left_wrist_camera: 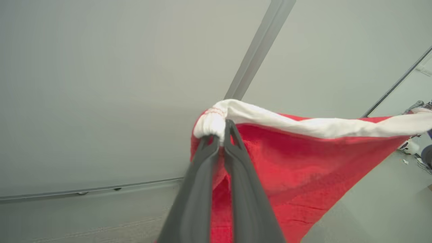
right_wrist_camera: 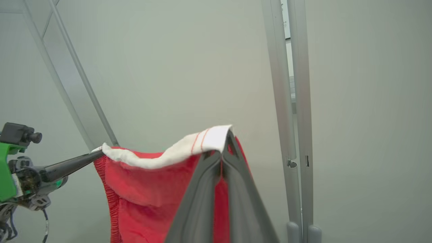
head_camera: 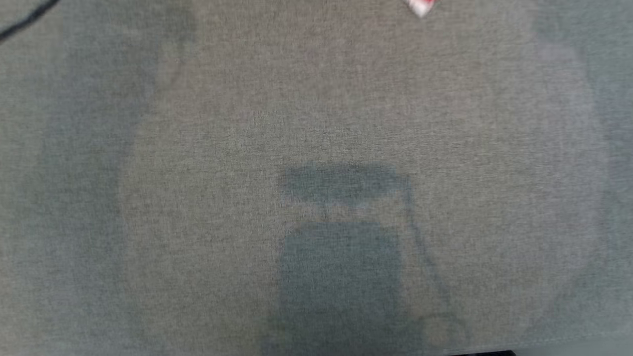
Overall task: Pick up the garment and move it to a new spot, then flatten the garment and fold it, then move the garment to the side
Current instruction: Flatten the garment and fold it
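The jaws of the left gripper [left_wrist_camera: 222, 130] are pressed together on the garment [left_wrist_camera: 297, 168], pinching one bunched end of its white band [left_wrist_camera: 320, 126]. In the left wrist view the band gathers into a small roll right at the jaw tips. From there it runs taut to the right edge of that view, with the red knit cloth hanging below it in a broad sheet.

The jaws of the right gripper [right_wrist_camera: 223, 148] are likewise closed on the other end of the band [right_wrist_camera: 209, 136], where two thin red stitch lines cross the white. In the right wrist view the red body of the garment [right_wrist_camera: 145, 189] drops behind and to the left of these jaws, and its ribbed side seam shows at the left. At the far corner the slim dark tips of the left gripper [right_wrist_camera: 98, 154] grip the band, and that arm's green-and-black wrist sits at the left edge. The garment is thus held in the air, stretched between both grippers.

Behind it stand pale wall panels and gray metal frame posts [right_wrist_camera: 290, 84]. A slanted strut [left_wrist_camera: 256, 50] and a pale floor [left_wrist_camera: 371, 209] show in the left wrist view.

The head view is blurred. It looks down on a gray woven counter [head_camera: 198, 148] that carries a boxy dark shadow [head_camera: 341, 257]. A scrap of the red-and-white garment [head_camera: 421, 6] shows at the top edge, and a dark cable [head_camera: 24, 20] crosses the top left corner.
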Available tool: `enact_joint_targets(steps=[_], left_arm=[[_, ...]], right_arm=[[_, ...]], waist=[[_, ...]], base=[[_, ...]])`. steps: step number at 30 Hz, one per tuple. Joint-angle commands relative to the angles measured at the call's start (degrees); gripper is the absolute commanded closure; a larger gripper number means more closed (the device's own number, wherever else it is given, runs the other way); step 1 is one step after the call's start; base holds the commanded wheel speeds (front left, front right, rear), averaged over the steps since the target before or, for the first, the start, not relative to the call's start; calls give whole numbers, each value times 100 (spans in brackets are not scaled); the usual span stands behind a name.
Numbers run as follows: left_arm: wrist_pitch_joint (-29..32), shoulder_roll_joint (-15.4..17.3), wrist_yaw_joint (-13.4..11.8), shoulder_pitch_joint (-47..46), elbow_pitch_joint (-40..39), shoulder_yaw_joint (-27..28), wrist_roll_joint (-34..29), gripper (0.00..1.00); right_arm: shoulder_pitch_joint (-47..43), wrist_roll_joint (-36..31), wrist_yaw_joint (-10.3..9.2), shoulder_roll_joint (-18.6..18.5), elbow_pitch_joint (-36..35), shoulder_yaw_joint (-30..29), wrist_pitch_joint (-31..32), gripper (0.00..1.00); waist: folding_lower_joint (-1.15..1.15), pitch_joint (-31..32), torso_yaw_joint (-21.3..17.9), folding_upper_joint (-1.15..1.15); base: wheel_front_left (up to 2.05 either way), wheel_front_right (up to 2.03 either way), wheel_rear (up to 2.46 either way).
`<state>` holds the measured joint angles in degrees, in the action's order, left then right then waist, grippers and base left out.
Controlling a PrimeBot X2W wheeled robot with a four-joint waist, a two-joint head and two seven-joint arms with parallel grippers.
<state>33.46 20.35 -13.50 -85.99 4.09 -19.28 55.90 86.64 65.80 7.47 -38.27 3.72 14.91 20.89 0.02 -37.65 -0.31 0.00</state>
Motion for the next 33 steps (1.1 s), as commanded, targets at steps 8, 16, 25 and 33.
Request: enact_joint_targets(steps=[8, 16, 25, 33], left_arm=[[-2066, -497, 913, -1586, 2482, -272, -1059, 100], [-3750, -913, 1839, -1693, 3654, -545, -1365, 100], [-4607, -864, 2105, -245, 3684, -1494, -776, 100], [-4796, -208, 2096, 1456, 2413, -2175, 182, 100]], right_arm=[[2342, -2100, 3, 1403, 2409, 202, -936, 100], [2065, -2056, 3, 1646, 2893, 473, -1463, 100], [-221, -1020, 3, 631, 1629, 861, -1988, 100], [-2500, -385, 3, -245, 17, 795, -2403, 100]], waist=[[-2, -1657, 312, 0], [-2, -2000, 246, 0], [-2, -1714, 128, 0], [-2, -870, 114, 0]], base=[[0, 0, 0], [0, 0, 0], [0, 0, 0], [0, 0, 0]])
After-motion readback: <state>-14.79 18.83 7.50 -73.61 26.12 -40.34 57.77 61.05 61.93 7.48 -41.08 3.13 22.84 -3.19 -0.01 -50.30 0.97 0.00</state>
